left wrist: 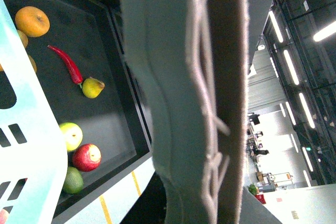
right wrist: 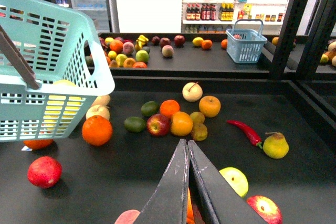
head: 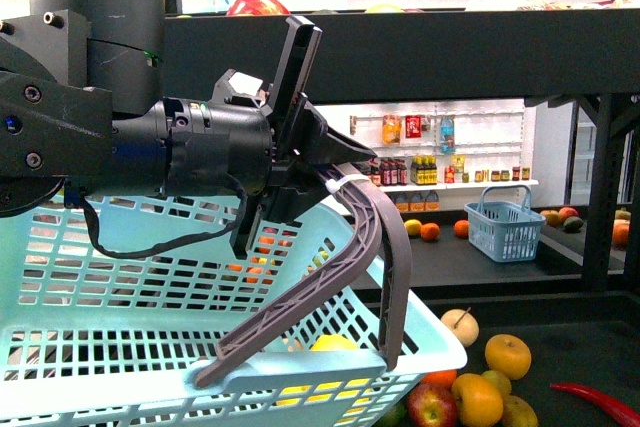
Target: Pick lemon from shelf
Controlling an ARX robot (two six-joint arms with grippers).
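1. Front view: the left gripper [head: 335, 162] is seen closed on the grey basket handle [head: 372, 247], so the pale blue basket [head: 300, 379] is held up in front of the shelf [head: 420, 47]. A bright yellow fruit, taken to be the lemon [head: 335, 343], is seen inside the basket, below the gripper and just under the arch of the handle.

2. Left wrist view: the picture is almost filled by the basket handle [left wrist: 173, 103], which is too close for the jaws to be seen. A corner of the basket [left wrist: 26, 145] and the black tray of the shelf [left wrist: 110, 87] are shown with loose fruit; the lemon is not visible here.

3. Right wrist view: the right gripper [right wrist: 187, 148] is closed, its fingers pressed together with nothing held between them. It is poised above the shelf [right wrist: 79, 192]. The lemon [right wrist: 62, 106] is made out as a yellow patch behind the slats of the basket [right wrist: 52, 35], well apart from this gripper.

4. The pick is judged to be largely done. For the step in hand, the basket should be kept level and the handle firmly gripped, so that the lemon is not tipped out.
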